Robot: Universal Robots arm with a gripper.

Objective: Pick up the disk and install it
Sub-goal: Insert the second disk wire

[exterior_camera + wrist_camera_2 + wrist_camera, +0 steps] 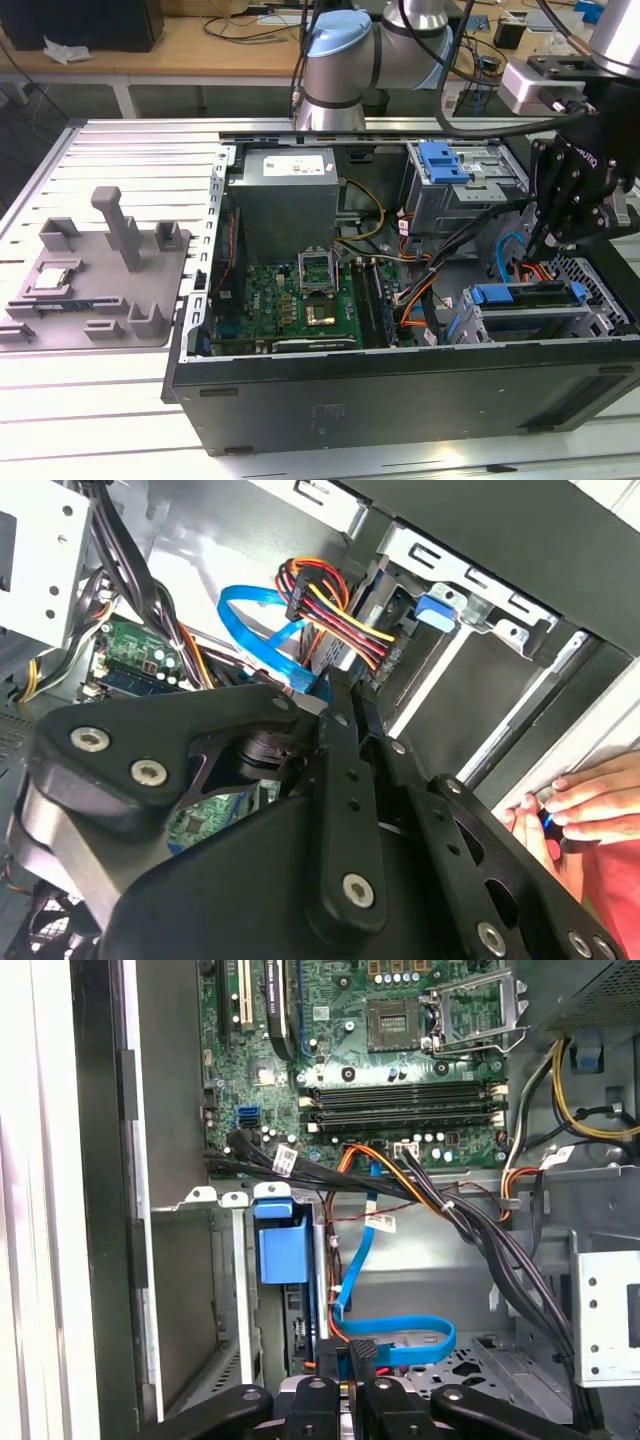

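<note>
As I look into the open case (400, 395), the gripper (530, 250) hangs inside it at the exterior view's right, just above the lower drive bay. Its fingers (375, 1395) are drawn narrow, with only a slit between them; I cannot tell whether anything is pinched there. The disk (530, 318) lies in that bay, close to the case's near wall, its blue rail (505, 295) facing up. Room is tight here: a blue flat cable (400, 1335) loops right under the fingertips, a bundle of orange, red and yellow wires (335, 605) runs beside them, and the bay's metal edges close in on both sides. A person's hands hold a small object outside the case.

The power supply (285, 195) carries a white label, too small for me to read. The motherboard (300, 300) lies flat with its socket open.

The case sits on a slotted metal table (120, 150), with a grey fixture (100, 270) well apart at the exterior view's left. Behind stands a wooden bench (200, 40) strewn with cables.
</note>
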